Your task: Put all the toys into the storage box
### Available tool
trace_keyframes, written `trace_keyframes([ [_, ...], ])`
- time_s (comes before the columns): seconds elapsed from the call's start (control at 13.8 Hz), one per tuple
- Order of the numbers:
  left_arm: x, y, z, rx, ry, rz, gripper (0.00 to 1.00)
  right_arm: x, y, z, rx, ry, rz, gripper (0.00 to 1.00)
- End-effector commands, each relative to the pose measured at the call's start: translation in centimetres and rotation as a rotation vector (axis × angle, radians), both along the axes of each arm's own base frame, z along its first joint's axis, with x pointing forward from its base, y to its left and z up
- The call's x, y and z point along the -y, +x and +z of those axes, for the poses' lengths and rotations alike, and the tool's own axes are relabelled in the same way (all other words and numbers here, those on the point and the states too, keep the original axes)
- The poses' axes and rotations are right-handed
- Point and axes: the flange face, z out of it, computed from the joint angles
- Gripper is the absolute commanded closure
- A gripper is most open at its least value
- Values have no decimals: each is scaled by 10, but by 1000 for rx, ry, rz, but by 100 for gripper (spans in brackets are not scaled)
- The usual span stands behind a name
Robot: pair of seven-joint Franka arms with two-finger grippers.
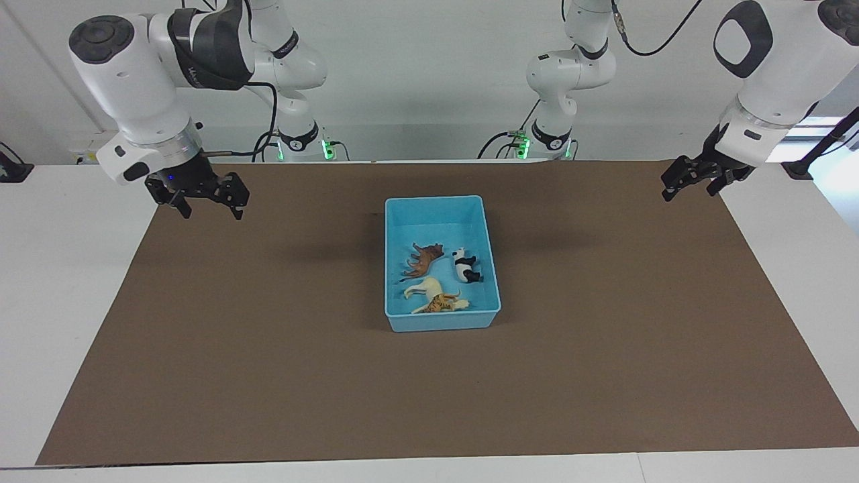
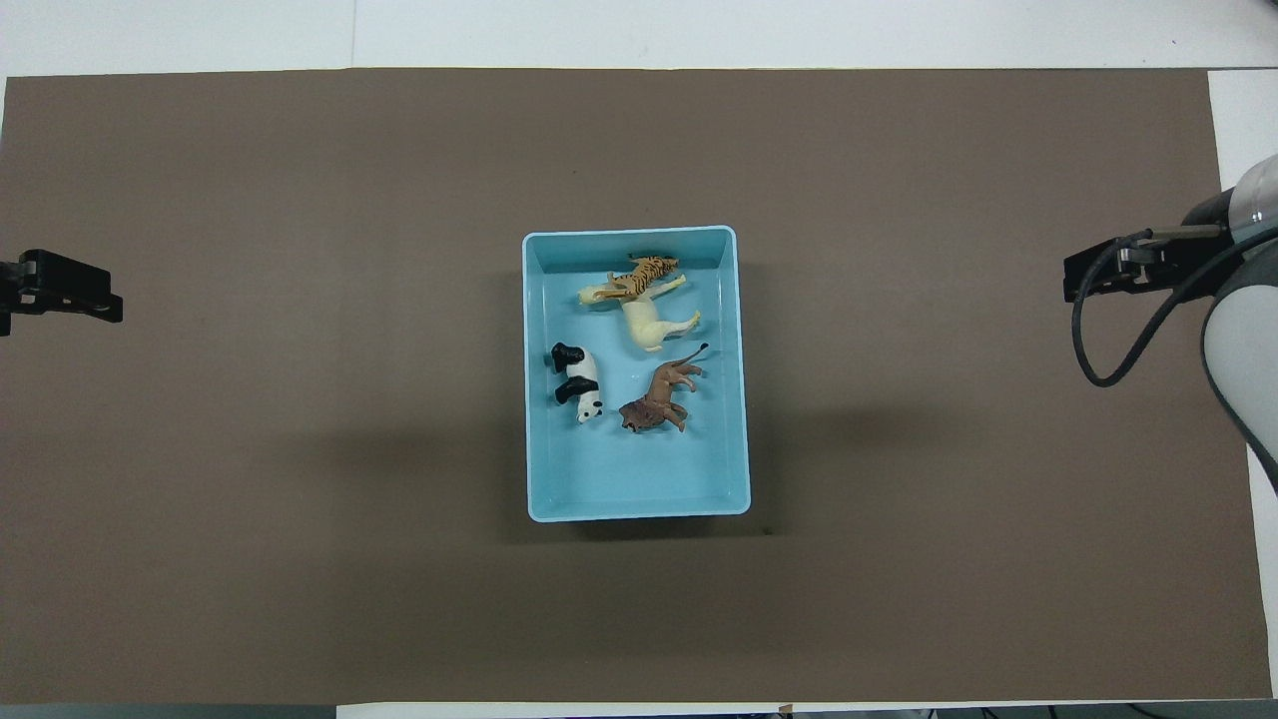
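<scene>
The light blue storage box [image 1: 436, 225] stands in the middle of the brown mat; it also shows in the overhead view [image 2: 639, 474]. All the toys lie in it: the brown lion, the panda [image 1: 466, 265] [image 2: 576, 384], the cream horse [image 1: 424, 288] [image 2: 649, 320] and the spotted cat [image 1: 443, 305] [image 2: 644, 272], which rests against the horse. My right gripper [image 1: 212, 213] [image 2: 1098, 275] hangs open and empty over the mat's edge at the right arm's end. My left gripper [image 1: 689, 194] [image 2: 70, 290] hangs open and empty over the left arm's end.
The brown mat [image 1: 268, 349] covers most of the white table [image 1: 67, 302]. Both arms wait raised, well apart from the box.
</scene>
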Motion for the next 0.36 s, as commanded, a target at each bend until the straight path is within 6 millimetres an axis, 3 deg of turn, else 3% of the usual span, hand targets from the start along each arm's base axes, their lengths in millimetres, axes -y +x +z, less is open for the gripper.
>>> trace_keyframes([
  [0.0, 1, -7, 1, -8, -10, -8, 0, 1, -5, 3, -17, -6, 18, 0],
  [0.29, 1, -6, 2, -6, -8, -8, 0, 1, -7, 2, -37, -1, 15, 0],
])
